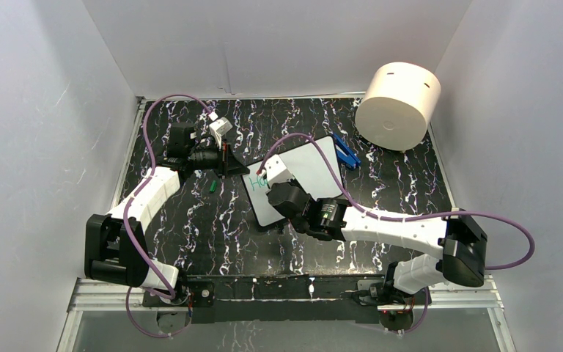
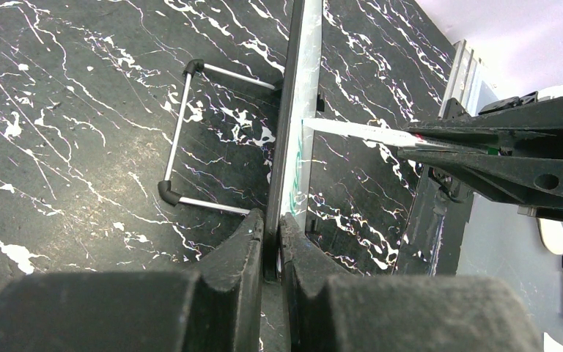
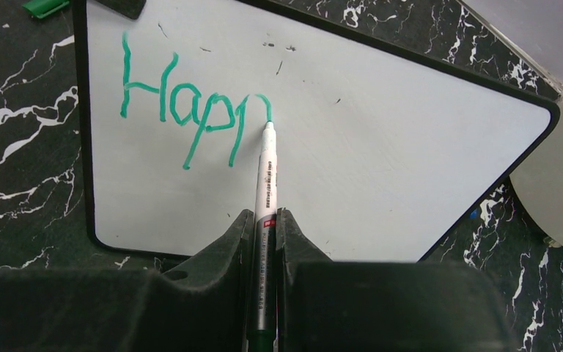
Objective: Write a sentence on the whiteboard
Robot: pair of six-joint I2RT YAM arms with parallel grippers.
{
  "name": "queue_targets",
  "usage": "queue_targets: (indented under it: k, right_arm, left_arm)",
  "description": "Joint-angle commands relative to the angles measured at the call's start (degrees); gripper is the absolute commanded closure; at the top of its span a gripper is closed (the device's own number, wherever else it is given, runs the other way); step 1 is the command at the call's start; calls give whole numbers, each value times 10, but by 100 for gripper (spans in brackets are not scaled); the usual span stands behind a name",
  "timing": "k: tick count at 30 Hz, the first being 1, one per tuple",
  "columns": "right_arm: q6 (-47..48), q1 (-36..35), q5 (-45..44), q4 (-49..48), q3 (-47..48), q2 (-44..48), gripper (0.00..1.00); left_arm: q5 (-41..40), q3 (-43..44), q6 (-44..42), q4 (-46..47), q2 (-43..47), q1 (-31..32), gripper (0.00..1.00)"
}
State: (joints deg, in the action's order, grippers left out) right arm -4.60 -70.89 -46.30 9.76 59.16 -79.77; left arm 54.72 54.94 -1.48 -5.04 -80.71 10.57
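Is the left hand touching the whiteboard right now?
Touching. The left wrist view shows the left hand clamped on the edge of the whiteboard, one finger pressed against each face, no gap.

whiteboard (image 1: 309,165): white, thin black frame, rounded corners, face up, skewed on the black marbled table (image 1: 190,213) | sentence (image 3: 190,110): teal-green marker, just "Happ", last letter unfinished, slanting upward near one corner

Your left arm (image 1: 150,194) rises from its base at 7 o'clock and bends toward 1 o'clock. Your left gripper (image 1: 223,158) is pinched on the whiteboard (image 1: 308,163) edge. Your right arm (image 1: 396,231) folds at 4 o'clock, its forearm running toward 10 o'clock. Your right gripper (image 3: 265,216) is clamped on the marker (image 3: 267,161).
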Motion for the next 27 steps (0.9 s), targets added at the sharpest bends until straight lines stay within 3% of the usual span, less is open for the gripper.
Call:
queue_targets:
  k: [1,27]
  right_arm:
    - [-22,2,3,16,26,2,100]
    - [-21,2,36,-12,19,23,100]
  left_arm:
    - [-39,-3,-23,-39,-17,11,100]
    - [-41,-1,-22,-40,-18,11,100]
